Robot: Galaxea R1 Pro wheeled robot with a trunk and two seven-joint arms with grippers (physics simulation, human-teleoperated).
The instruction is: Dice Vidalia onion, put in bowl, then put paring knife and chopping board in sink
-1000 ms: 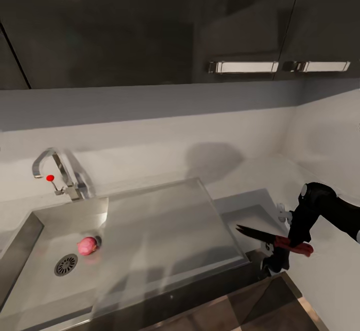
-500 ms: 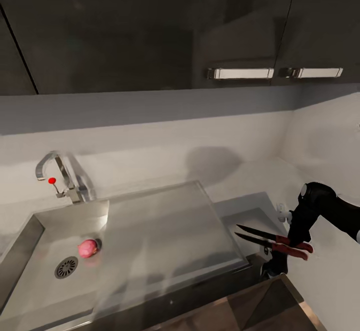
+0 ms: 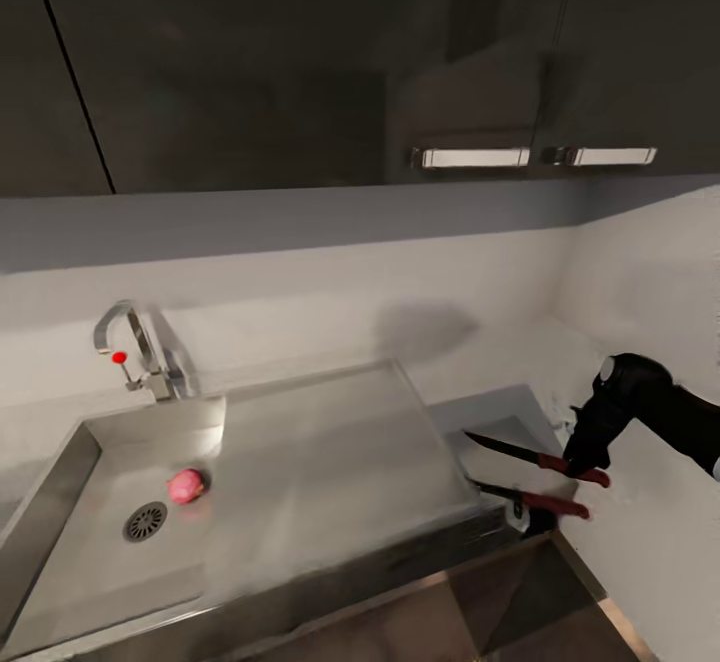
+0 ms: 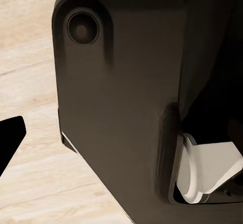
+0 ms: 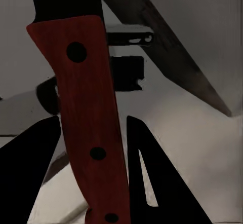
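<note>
Red-handled, the paring knife (image 3: 535,459) is clamped in the right gripper (image 3: 578,464) right of the sink (image 3: 330,462). It should be carried level, blade kept away from the onion (image 3: 186,486) lying by the drain.

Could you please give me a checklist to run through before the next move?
1. Knife gripped: ok. The right gripper is closed on its red handle, which sits between the jaws in the right wrist view.
2. Knife clear of the countertop: ok, it seems. It hangs above its own reflection.
3. Blade clear of the sink: ok. The tip is beside the sink's right edge, apart from it.
4. Onion position: ok. It lies in the sink beside the drain, not yet taken out.
5. Board ready for dicing: cannot tell.
</note>
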